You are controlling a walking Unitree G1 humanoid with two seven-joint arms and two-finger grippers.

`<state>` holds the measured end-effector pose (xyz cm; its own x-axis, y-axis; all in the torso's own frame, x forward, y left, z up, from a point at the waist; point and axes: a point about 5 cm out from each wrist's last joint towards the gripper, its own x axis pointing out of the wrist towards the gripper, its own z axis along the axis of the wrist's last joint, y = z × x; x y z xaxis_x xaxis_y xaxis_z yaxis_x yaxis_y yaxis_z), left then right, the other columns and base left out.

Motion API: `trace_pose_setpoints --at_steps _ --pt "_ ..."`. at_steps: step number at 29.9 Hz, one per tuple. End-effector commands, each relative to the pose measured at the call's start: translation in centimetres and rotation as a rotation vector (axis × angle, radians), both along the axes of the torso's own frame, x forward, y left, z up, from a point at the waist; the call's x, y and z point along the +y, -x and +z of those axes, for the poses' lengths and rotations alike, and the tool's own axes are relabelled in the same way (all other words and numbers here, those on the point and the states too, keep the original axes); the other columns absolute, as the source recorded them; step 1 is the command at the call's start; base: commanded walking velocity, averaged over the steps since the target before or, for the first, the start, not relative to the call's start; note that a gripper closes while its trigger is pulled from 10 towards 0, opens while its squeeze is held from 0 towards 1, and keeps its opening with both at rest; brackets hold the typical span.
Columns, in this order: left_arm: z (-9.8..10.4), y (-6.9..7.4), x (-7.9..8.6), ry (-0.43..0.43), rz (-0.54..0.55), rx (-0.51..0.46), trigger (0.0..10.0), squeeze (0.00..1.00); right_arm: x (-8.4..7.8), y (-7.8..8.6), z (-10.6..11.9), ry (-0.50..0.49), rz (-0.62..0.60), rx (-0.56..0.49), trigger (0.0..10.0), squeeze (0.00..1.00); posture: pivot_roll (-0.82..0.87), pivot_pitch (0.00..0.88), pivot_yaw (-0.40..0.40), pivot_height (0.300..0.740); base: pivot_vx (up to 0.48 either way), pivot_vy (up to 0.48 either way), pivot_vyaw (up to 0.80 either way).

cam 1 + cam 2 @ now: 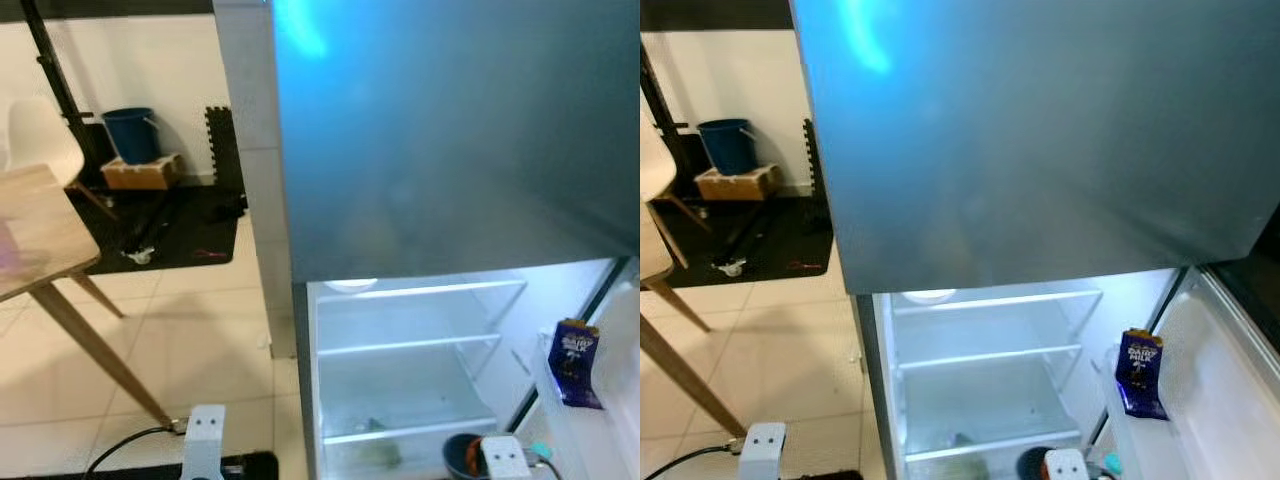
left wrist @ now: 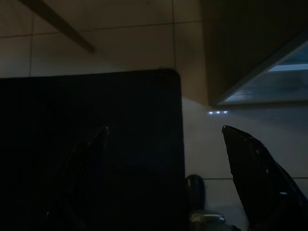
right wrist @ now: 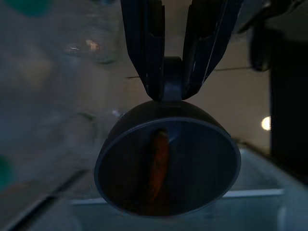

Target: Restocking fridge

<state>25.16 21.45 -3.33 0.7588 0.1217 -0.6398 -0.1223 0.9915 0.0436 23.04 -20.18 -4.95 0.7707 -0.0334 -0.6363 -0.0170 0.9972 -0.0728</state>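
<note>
Two grippers were in play, nearest to me at the foot of the scene. The right gripper (image 3: 171, 82) had its black fingers (image 3: 144, 43) clamped on the stub handle of a dark round bowl (image 3: 167, 163), with something orange (image 3: 159, 166) lying inside it; that bowl hung low at the open front of the fridge (image 1: 400, 350), just before the bottom shelf. The left gripper (image 2: 166, 144) hung over the floor beside the fridge, its fingers (image 2: 255, 163) spread well apart with nothing between them, above a dark flat slab (image 2: 96, 120) in deep shade. A black cable (image 1: 130, 445) trailed across the pale tiles near the left arm.

Past the bowl, the lit lower compartment showed bare white shelves (image 1: 410, 345) stacked one above another. On the open door's rack to the right stood a purple chocolate packet (image 1: 574, 362), upright. Above, the grey freezer door (image 1: 450, 130) was shut.

Further off to the left stood a wooden table (image 1: 40, 240) on slanted legs and a white chair (image 1: 40, 140). Against the far wall sat a blue bucket (image 1: 130, 133) on top of a small cardboard box (image 1: 140, 173), on a black mat (image 1: 170, 235).
</note>
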Motion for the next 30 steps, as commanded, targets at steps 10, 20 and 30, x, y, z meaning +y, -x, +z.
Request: trace_pose_setpoints --at_steps 10,20,30 --pt "-0.4 0.7 0.4 -0.011 0.014 0.015 10.0 0.0 -0.3 0.3 -0.2 -0.01 -0.013 0.01 10.0 0.0 -0.06 0.116 0.012 0.74 0.0 0.0 0.0" --pt "-1.0 1.2 0.0 -0.027 -0.035 0.064 10.0 0.0 -0.1 1.1 -0.9 0.008 0.014 0.08 10.0 0.0 -0.05 0.117 0.001 0.74 0.0 0.0 0.0" --pt "-3.4 5.4 1.8 -0.028 0.025 0.226 10.0 0.0 -0.8 3.8 -2.5 0.057 0.027 0.211 10.0 0.0 -0.05 0.103 0.01 0.74 0.0 0.0 0.0"
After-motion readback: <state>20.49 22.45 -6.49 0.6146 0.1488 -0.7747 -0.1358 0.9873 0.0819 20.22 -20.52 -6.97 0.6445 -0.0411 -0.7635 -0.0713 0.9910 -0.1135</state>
